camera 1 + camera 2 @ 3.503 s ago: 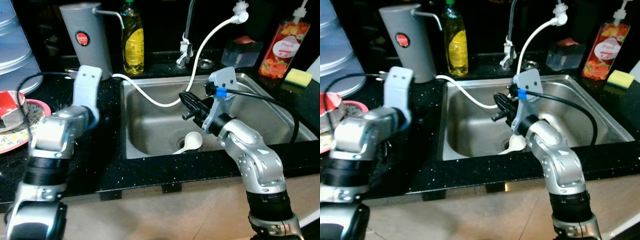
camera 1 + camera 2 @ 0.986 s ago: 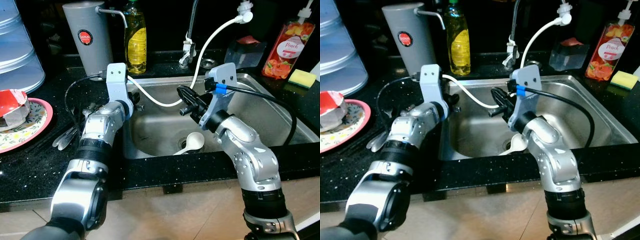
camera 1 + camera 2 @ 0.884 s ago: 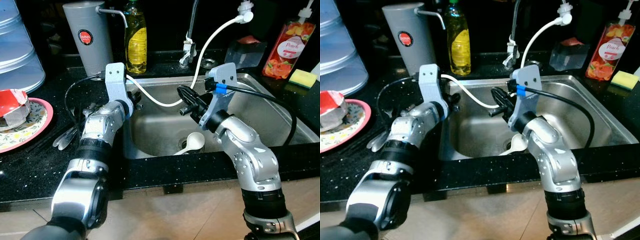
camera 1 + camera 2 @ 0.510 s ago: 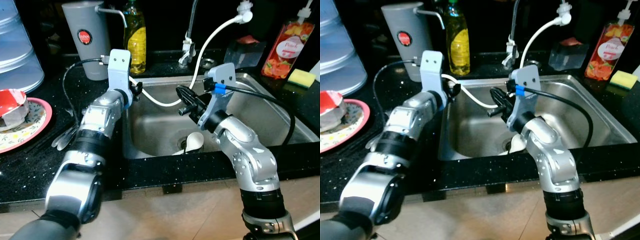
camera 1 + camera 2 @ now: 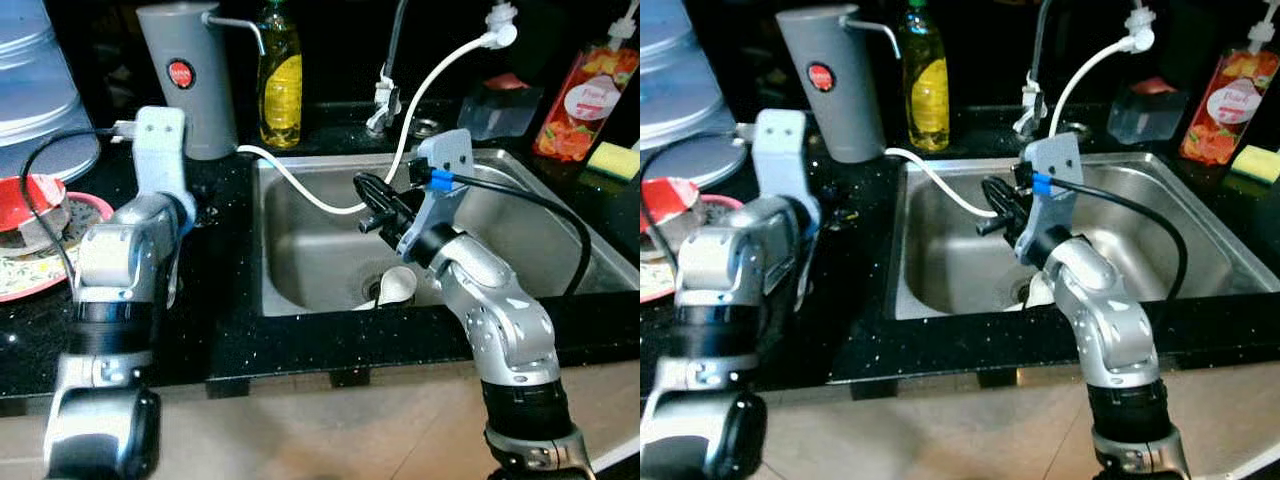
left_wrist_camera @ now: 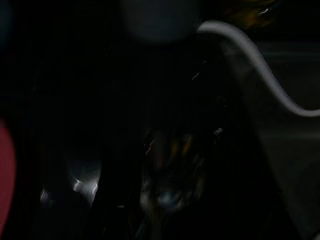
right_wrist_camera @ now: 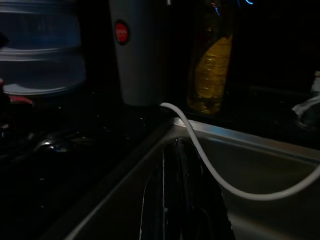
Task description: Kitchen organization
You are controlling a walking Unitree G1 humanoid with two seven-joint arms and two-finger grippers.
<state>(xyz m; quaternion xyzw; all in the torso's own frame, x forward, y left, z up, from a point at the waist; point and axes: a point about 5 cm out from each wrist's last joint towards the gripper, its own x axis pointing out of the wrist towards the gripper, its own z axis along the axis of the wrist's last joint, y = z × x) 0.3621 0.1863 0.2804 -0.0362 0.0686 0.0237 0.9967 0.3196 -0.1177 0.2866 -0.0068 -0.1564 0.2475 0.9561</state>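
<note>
Spoon (image 5: 393,286) lies in sink (image 5: 520,225) by drain, white, bowl up toward viewer; handle dir unclear, partly hidden behind R arm. R tool (image 5: 372,203) hovers over sink, above & slightly left of spoon, apart, no contact; nearer arm by far. Fingers (image 7: 176,200) look close together, pointing toward sink's left wall, nothing pinched. White hose (image 5: 330,205) drapes across basin just beside R tool. L tool over dark surface (image 5: 215,330) left of sink; fingers' spread: can't tell.
</note>
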